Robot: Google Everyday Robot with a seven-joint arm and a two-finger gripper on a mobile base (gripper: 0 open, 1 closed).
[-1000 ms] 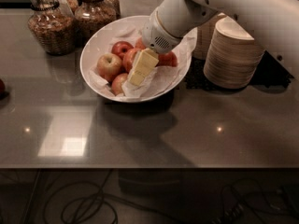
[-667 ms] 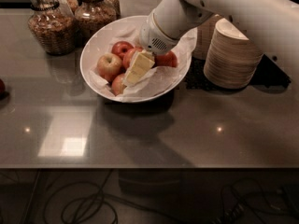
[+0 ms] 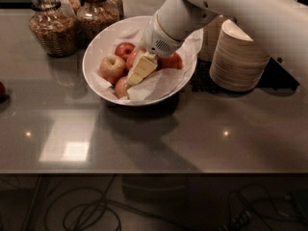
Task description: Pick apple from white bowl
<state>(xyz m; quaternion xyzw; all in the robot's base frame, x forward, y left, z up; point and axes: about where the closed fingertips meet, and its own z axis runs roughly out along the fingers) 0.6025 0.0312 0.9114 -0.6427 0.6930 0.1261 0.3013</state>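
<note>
The white bowl (image 3: pixel 102 41) stands at the back middle of the grey table, lined with white paper. In it, at the left, lies the apple (image 3: pixel 112 67), orange-red streaked over yellow, stem dimple up. A darker red apple (image 3: pixel 125 49) lies behind it and another (image 3: pixel 172 61) at the right. A fourth apple (image 3: pixel 121 86) shows partly at the front. My gripper (image 3: pixel 140 70) reaches down into the bowl's middle from the upper right, just right of the apple and over the front apple. It is closing around an apple.
Two glass jars (image 3: pixel 50 29) (image 3: pixel 98 11) of brown food stand close behind the bowl's left side. A tall stack of tan disposable bowls (image 3: pixel 238 57) stands to the right. A small red object (image 3: pixel 1 89) sits at the left edge. Cables lie below the table's front edge.
The arm and gripper have shifted slightly left inside the bowl. The apples and the bowl have not visibly moved.
</note>
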